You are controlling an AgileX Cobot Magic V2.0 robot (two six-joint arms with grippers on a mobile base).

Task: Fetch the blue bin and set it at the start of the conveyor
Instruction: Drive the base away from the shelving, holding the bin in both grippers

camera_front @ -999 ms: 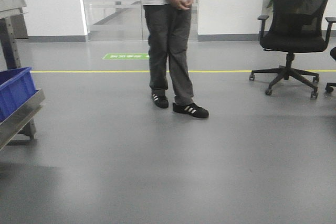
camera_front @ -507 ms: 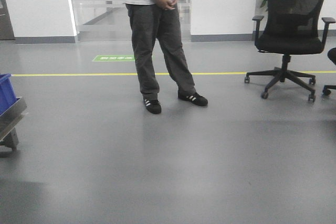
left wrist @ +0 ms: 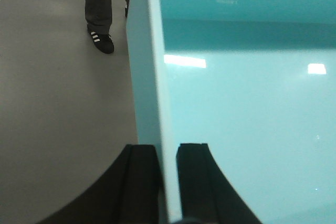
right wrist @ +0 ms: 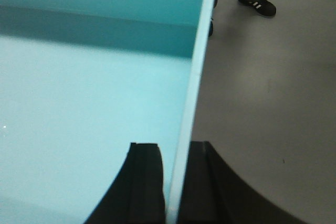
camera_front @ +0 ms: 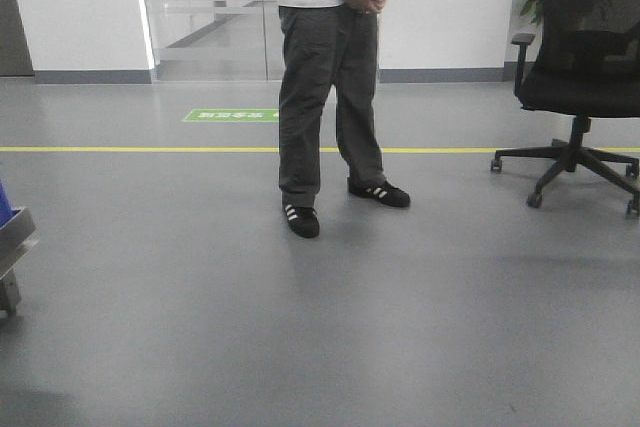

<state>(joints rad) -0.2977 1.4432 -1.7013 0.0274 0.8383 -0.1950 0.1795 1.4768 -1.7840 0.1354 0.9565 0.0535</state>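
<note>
This looks like an office-style industrial workspace, probably a test floor or lab. The seamless grey floor (camera_front: pixel 320 347) carries a yellow lane line (camera_front: pixel 140 149) running across at 12 o'clock. A green floor sign (camera_front: pixel 230 115) at 11 (its text unreadable) lies before glass doors (camera_front: pixel 210 17) set in white walls (camera_front: pixel 80 7). A black mesh office chair (camera_front: pixel 585 87) stands at 2 o'clock, and a steel rack corner (camera_front: pixel 14 232) shows at 9. The blue bin (left wrist: pixel 236 103) is plain stock-handling plastic.

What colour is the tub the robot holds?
A pale turquoise smooth plastic tub, clearest in the left wrist view.
</note>
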